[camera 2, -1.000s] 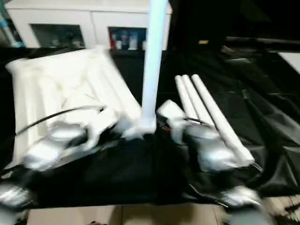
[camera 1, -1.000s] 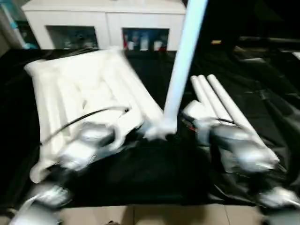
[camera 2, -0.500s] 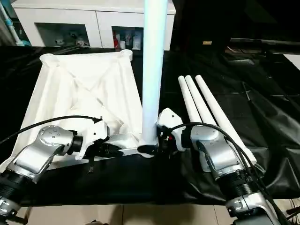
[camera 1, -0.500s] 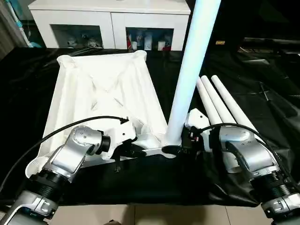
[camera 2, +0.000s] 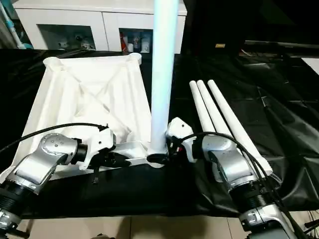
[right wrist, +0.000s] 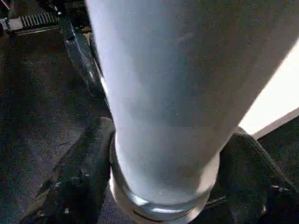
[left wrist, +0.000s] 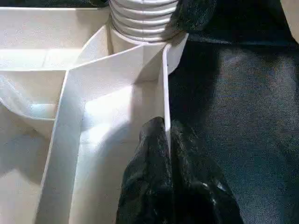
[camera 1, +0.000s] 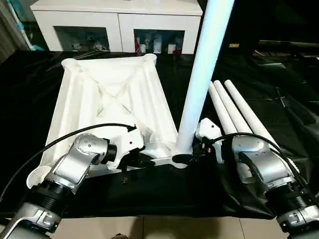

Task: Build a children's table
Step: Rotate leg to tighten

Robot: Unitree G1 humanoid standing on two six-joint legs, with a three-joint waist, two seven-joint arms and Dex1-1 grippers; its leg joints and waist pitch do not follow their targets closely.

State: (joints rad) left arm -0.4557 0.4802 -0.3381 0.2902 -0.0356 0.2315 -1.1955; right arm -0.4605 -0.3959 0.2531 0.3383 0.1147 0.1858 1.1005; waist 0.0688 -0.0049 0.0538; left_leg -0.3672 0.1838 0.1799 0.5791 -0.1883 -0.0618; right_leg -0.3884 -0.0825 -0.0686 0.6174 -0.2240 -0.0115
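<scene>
White unmarked leg [camera 1: 202,74] in tabletop [camera 1: 107,99]

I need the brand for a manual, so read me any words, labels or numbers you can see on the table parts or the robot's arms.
None can be read.
Tabletop: plain white ribs, no print.
Upright leg and spare legs: no markings.
Items behind the cabinet glass doors: too small to read.
</scene>
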